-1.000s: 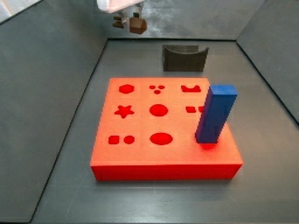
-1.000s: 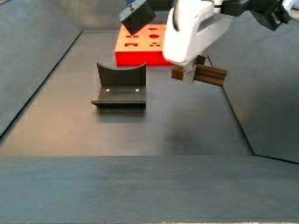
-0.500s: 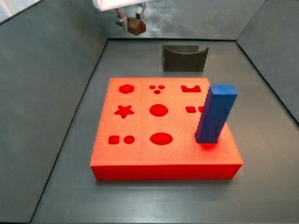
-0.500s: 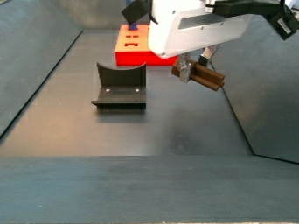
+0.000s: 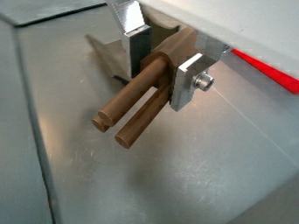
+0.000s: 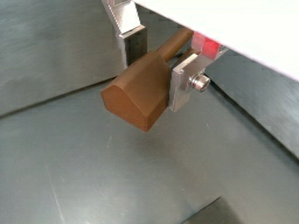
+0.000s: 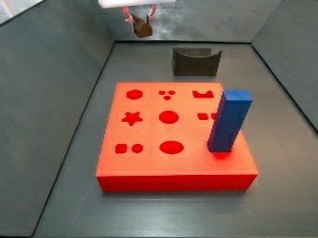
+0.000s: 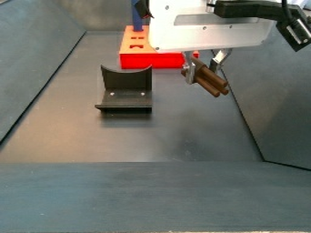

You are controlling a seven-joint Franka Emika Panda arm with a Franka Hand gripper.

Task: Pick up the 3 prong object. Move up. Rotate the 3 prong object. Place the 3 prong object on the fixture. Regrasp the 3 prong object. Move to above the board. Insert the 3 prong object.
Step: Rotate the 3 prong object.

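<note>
My gripper point(image 8: 201, 65) is shut on the 3 prong object point(image 8: 210, 82), a brown wooden peg, and holds it in the air, tilted, to the right of the fixture point(image 8: 124, 89). In both wrist views the silver fingers clamp its thick end: its prongs point(image 5: 128, 114) stick out on one side and its wedge-shaped block end point(image 6: 131, 94) on the other. In a side view the gripper point(image 7: 140, 20) hangs high at the back, left of the fixture point(image 7: 195, 61). The red-orange board point(image 7: 187, 167) lies in front, well away from the gripper.
A tall blue block point(image 7: 230, 121) stands upright on the board's right side. Grey sloping walls point(image 7: 62, 112) close in the floor on both sides. The board's near edge point(image 8: 144, 60) shows behind the fixture.
The wrist has turned with the peg in it, so the peg now slants down to the right instead of lying nearly level. The gripper has stayed at the same height.
</note>
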